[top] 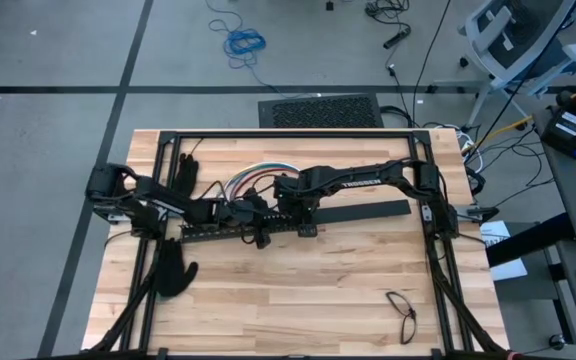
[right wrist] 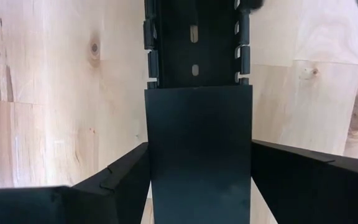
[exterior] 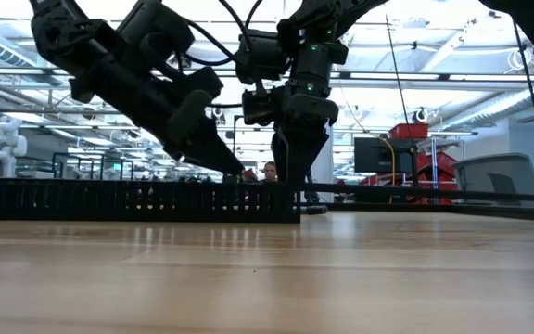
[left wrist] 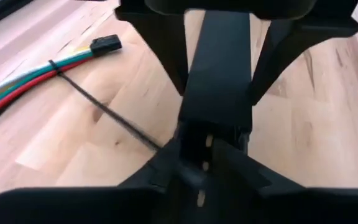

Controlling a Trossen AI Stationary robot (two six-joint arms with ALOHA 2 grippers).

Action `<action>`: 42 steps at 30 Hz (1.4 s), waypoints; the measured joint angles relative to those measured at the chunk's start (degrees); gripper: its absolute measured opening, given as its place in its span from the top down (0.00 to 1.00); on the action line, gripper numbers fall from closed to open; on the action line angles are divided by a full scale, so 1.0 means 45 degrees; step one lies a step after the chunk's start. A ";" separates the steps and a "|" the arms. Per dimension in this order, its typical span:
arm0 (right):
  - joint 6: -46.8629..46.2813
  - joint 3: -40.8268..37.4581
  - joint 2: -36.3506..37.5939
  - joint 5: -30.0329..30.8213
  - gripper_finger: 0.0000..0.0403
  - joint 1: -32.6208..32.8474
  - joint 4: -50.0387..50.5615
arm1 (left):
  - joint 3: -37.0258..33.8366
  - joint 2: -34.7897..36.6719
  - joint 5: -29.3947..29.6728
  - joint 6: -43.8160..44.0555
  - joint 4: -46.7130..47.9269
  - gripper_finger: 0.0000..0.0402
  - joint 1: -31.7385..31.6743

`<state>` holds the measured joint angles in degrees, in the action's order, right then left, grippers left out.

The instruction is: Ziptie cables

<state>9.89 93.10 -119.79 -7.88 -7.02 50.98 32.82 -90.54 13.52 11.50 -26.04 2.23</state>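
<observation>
I've got both arms down mid-table over the slotted black bar (top: 243, 232). My right gripper (right wrist: 199, 180) straddles a flat black cover strip (right wrist: 199, 149) lying on that bar, fingers spread wide either side of it. My left gripper (left wrist: 194, 168) sits over the bar too; whether it's clamped or loose, I cannot tell. The cables (left wrist: 23, 84) lie on the table (top: 298, 300) just beside, a ziptie (left wrist: 104, 112) already looped around them.
</observation>
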 joint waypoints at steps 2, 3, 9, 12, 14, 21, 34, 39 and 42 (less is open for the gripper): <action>0.0000 0.0000 0.0000 0.0000 0.39 0.0002 0.0000 | 0.0000 0.0266 0.0000 -0.0082 0.0383 0.71 -0.0063; 0.0000 0.0000 0.0000 0.0002 0.39 0.0000 -0.0005 | -0.0003 0.0366 0.0000 -0.0079 0.0500 0.68 -0.0081; 0.0000 0.0000 0.0000 0.0005 0.39 0.0002 0.0000 | -0.0005 0.0476 -0.0017 0.0028 0.0695 0.49 -0.0139; 0.0000 0.0000 0.0000 0.0010 0.39 0.0000 0.0005 | -0.0005 0.0383 -0.0509 0.0153 0.0640 0.42 -0.0134; 0.0017 0.0000 0.0000 0.0010 0.39 -0.0002 0.0005 | -0.0005 0.0383 -0.0671 0.0314 0.0628 0.39 -0.0134; 0.0174 0.0000 0.0000 0.0019 0.39 -0.0002 -0.0010 | 0.0005 0.0161 -0.0675 0.0294 0.0456 0.37 -0.0139; 0.0170 0.0000 0.0000 0.0019 0.39 0.0002 -0.0015 | 0.0010 -0.0495 -0.0816 -0.0153 -0.0123 0.37 -0.0163; 0.0081 0.0000 0.0000 0.0019 0.39 -0.0001 -0.0016 | 0.0010 -0.0913 -0.0763 -0.0347 -0.0481 0.37 -0.0159; 0.0062 0.0000 0.0000 0.0053 0.39 0.0001 0.0015 | 0.0010 -0.1191 -0.0737 -0.0520 -0.0934 0.37 -0.0163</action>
<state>10.17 93.10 -119.79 -7.64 -7.01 51.05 32.86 -95.90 10.20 9.15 -30.24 1.50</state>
